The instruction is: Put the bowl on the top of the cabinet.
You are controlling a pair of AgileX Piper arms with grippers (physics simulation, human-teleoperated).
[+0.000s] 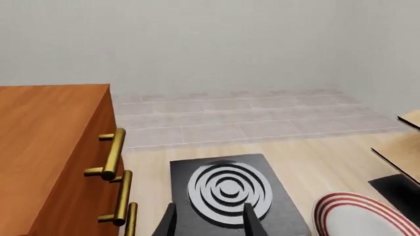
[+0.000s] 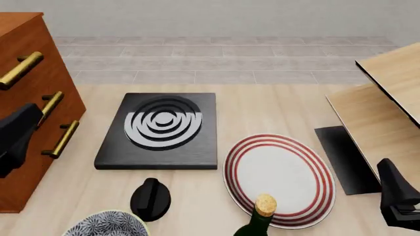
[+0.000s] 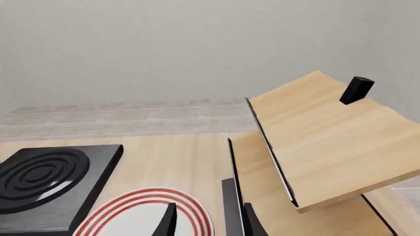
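The bowl [image 2: 108,224], blue-grey and white patterned with a pale rim, sits at the near edge of the table, cut off by the front view's lower edge. The reddish-brown cabinet [image 2: 29,88] with brass handles stands at the far left; it also shows in the left wrist view [image 1: 52,147]. My left gripper [image 1: 211,226] is open and empty, above the table beside the cabinet's front and apart from the bowl. My right gripper [image 3: 208,223] is open and empty at the right, by the shelf unit. The bowl is out of both wrist views.
A black hotplate [image 2: 161,130] with grey rings lies mid-table. A white plate with red rings [image 2: 279,179] lies to its right, a corked bottle [image 2: 259,219] in front of it. A black knob-shaped object [image 2: 151,197] stands next to the bowl. A pale wood shelf unit [image 2: 387,103] stands at right.
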